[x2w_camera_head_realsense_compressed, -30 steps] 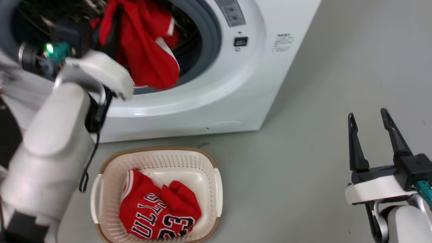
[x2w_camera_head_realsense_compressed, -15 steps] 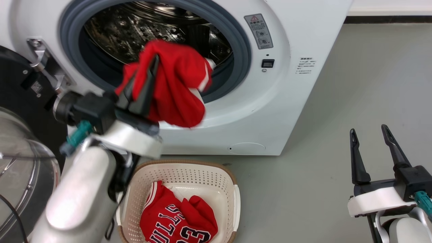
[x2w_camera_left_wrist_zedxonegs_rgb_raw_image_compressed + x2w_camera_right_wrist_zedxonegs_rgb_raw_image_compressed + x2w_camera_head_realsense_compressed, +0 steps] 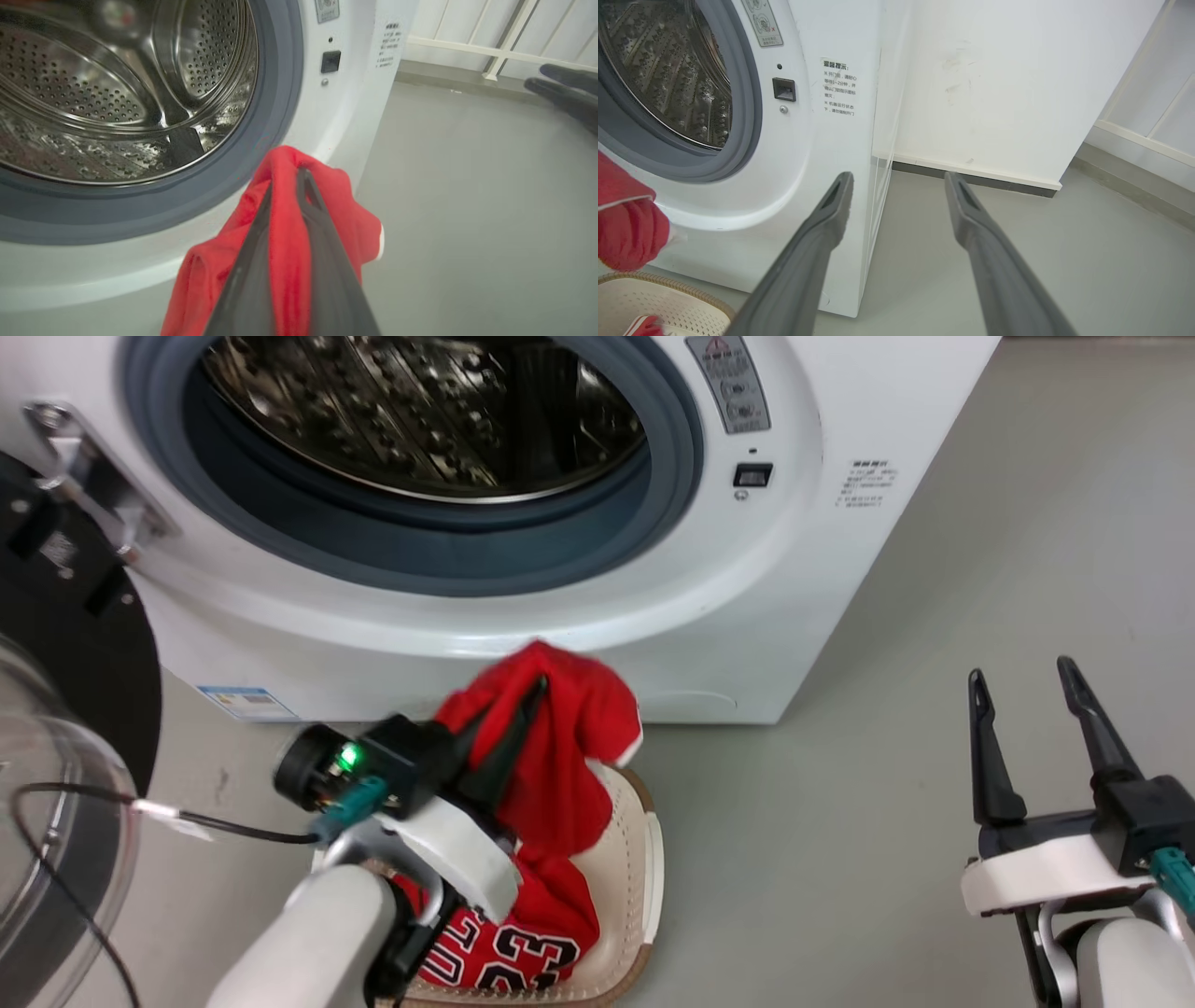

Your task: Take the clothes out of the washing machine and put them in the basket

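My left gripper (image 3: 534,686) is shut on the plain red garment (image 3: 560,756), which hangs just above the far end of the cream basket (image 3: 644,859). In the left wrist view the same red garment (image 3: 285,224) is pinched between the two dark fingers of that left gripper (image 3: 292,175). A red jersey with "23" (image 3: 509,947) lies in the basket under it. The washing machine (image 3: 822,569) stands behind, its steel drum (image 3: 420,420) showing no cloth. At the lower right my right gripper (image 3: 1022,677) stands open over bare floor, also seen as the right gripper (image 3: 896,179).
The machine's glass door (image 3: 56,859) hangs open at the far left, with a black cable (image 3: 224,826) trailing from my left wrist toward it. Grey floor (image 3: 840,821) stretches to the right of the basket. A white wall (image 3: 994,79) rises beyond the machine.
My left gripper has carried the plain red garment down out of the porthole to just above the basket. The head camera has also shifted. The right gripper stays open and still.
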You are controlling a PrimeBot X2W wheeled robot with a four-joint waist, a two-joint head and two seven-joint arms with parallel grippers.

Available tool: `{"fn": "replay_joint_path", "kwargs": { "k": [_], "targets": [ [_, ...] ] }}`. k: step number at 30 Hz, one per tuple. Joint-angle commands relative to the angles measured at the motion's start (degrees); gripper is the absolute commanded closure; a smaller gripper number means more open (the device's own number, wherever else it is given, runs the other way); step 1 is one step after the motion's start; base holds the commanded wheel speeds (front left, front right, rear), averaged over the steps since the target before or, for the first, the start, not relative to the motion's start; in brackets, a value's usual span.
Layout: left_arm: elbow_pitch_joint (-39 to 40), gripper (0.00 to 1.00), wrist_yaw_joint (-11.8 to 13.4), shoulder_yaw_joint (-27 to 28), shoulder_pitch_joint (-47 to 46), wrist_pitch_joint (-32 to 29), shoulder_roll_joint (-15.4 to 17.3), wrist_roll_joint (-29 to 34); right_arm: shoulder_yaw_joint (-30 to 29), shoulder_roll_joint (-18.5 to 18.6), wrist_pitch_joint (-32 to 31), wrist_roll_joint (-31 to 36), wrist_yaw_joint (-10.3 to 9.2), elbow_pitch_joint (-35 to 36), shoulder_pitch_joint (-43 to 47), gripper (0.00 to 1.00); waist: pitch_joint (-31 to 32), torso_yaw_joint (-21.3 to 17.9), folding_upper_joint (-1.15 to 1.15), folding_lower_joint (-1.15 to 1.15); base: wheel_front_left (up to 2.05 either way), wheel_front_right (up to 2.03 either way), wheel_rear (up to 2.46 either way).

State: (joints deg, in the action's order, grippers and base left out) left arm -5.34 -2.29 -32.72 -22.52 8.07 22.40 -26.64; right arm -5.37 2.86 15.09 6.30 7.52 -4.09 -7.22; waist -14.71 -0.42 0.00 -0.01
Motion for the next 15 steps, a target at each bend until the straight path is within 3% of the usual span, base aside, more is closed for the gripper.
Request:
{"fn": "replay_joint_path", "kwargs": {
  "k": [1,15],
  "targets": [
    [-1.38,1.00,-0.51,-0.90,0.73,-0.37,-0.48,0.22,-0.15,0.04,0.11,0.35,-0.06,0.24,-0.85,0.00,-2.05,-0.82,0.00,0.01,0.00,0.00,0.00],
    [-25.96,1.00,-3.40,-6.61,-8.90,2.77,-5.08,3.58,0.10,0.03,0.11,-0.89,-0.06,2.17,-5.23,0.00,-15.71,-5.58,0.00,0.01,0.00,0.00,0.00]
  ]
}}
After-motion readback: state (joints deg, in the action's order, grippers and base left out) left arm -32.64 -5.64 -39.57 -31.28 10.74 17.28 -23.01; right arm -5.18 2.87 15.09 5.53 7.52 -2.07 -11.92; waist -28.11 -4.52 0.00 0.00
